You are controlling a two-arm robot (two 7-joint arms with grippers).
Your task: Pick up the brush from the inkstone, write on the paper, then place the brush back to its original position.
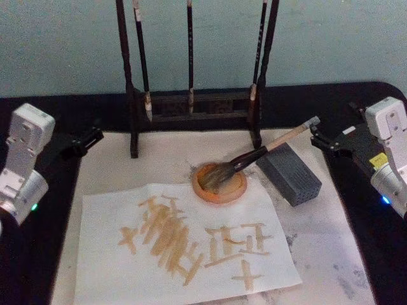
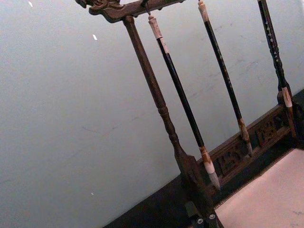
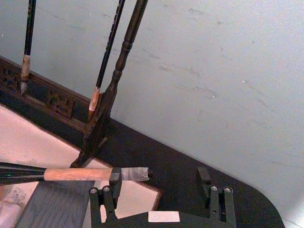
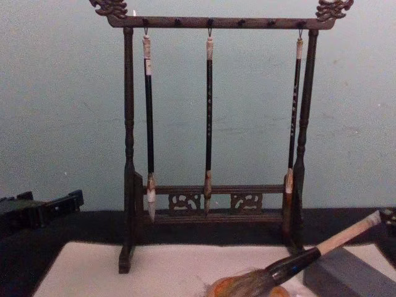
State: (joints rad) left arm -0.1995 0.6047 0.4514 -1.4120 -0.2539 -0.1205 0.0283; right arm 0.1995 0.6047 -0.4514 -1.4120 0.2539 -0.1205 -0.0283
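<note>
1 brush [image 1: 280,141]: head in the 1 inkstone [image 1: 222,196], handle angled over 1 grey block [image 1: 289,171]. 1 paper [image 1: 184,254] beside the dish, tan strokes on it. 3 thin brushes [image 4: 209,111] hang on the rack [image 4: 128,154]. Right end effector [image 3: 159,178] spread open, empty, at the handle tip. Left end effector [image 1: 86,140] parked at the surface's left edge; it's open.

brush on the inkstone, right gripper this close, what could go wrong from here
1. The open right gripper sits at the handle end of the brush, which seems propped on the grey block; a nudge could roll it off.
2. Its head, dragged off the inkstone, could smear the strokes on the paper.
Left gripper is parked at left.
</note>
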